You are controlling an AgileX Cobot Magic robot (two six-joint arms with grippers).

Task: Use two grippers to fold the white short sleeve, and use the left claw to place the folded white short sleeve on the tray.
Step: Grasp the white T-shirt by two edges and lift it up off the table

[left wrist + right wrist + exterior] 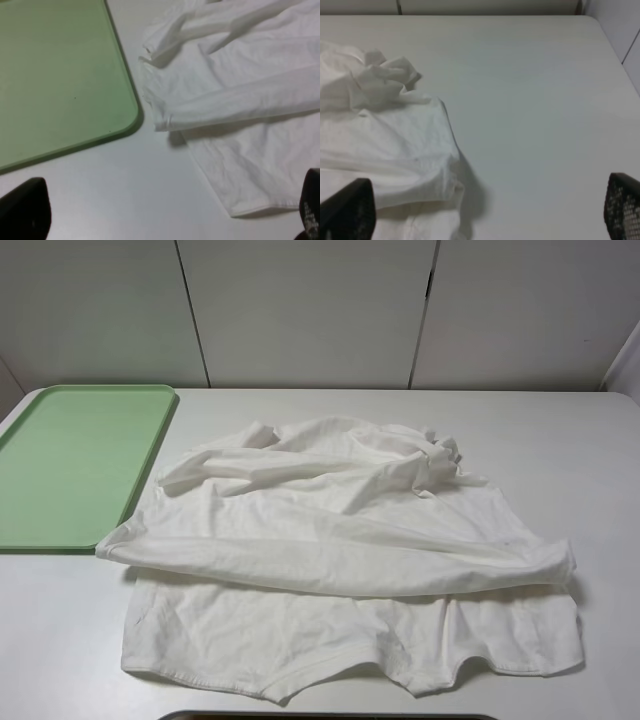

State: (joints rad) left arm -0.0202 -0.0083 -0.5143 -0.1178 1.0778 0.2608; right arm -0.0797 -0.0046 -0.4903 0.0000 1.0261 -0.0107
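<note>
- The white short sleeve (340, 540) lies in the middle of the surface (560, 430). Its hem runs along the near edge and its upper part is bunched toward the far edge.
- A thick rolled band crosses the shirt from side to side, where the upper cloth is doubled over the lower. Above it the collar area sits in a crumpled knot toward the right edge. I judge the fold rough and unfinished, not a tidy packet.
- The tray (70, 460) sits at the far left corner of the surface with nothing on it. That puts it on the side of the arm that must deliver the shirt, so the carry should be short.
- The left end of the rolled band lies just beside the tray's near right corner. The left wrist view shows a narrow strip of bare surface between them.
- The left hand (167, 212) hovers over bare surface near that corner, fingers wide apart and holding nothing. It looks placed to take the shirt's left side.
- The right hand (485, 207) is likewise spread wide and holds nothing. It looks down on the shirt's right end and the crumpled knot, well placed to pinch the opposite side.
- Neither arm shows in the high view.
</note>
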